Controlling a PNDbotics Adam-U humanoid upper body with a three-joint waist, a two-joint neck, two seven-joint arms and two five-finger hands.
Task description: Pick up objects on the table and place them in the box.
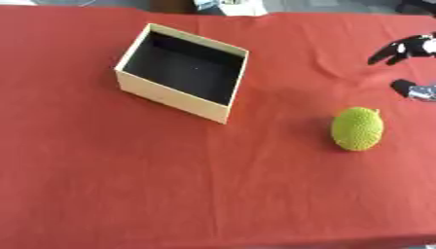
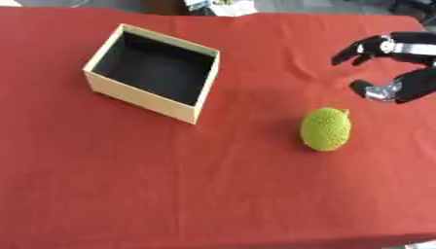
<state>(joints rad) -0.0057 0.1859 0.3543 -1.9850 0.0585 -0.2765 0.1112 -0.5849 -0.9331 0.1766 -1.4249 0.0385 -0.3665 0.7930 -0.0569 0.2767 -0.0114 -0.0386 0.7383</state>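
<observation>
A bumpy green fruit (image 2: 325,129) lies on the red desk (image 2: 213,194), well apart from the open box (image 2: 153,73), whose dark inside holds nothing. The right hand (image 2: 400,63) hovers above and to the right of the fruit, fingers and thumb spread, touching nothing. The right eye view shows most of this hand; the left eye view catches only its fingertips at the edge.

The right hand (image 2: 393,68) is cut off by the right edge, its palm mostly out of view.
</observation>
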